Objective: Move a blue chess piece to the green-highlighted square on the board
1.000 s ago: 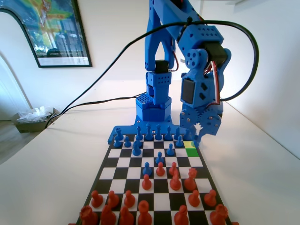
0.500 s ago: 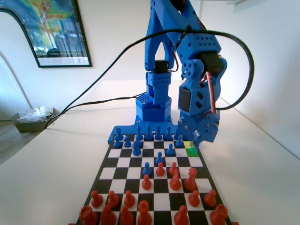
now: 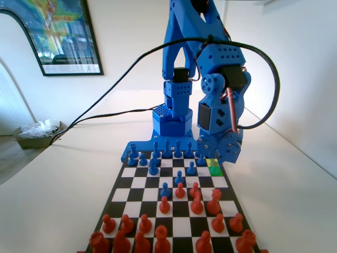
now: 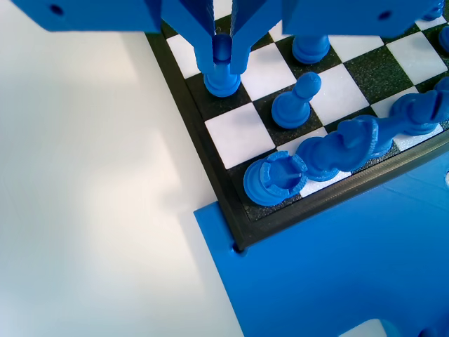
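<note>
In the wrist view, the bare white table lies open left of the black-and-white chequered board. The blue two-finger gripper is closed narrowly around the head of the small blue plastic pawn, which stands on an edge square. In the fixed view, the green-highlighted square lies under the pawn.

The bright blue printed-plastic arm fills the upper centre of the fixed view: blocky links dotted with small round holes, black servo bodies set into the joints, red wires at the wrist, and a thick black cable looping to the right. Its perforated blue base looks hexagonal, though that is hard to confirm.
</note>
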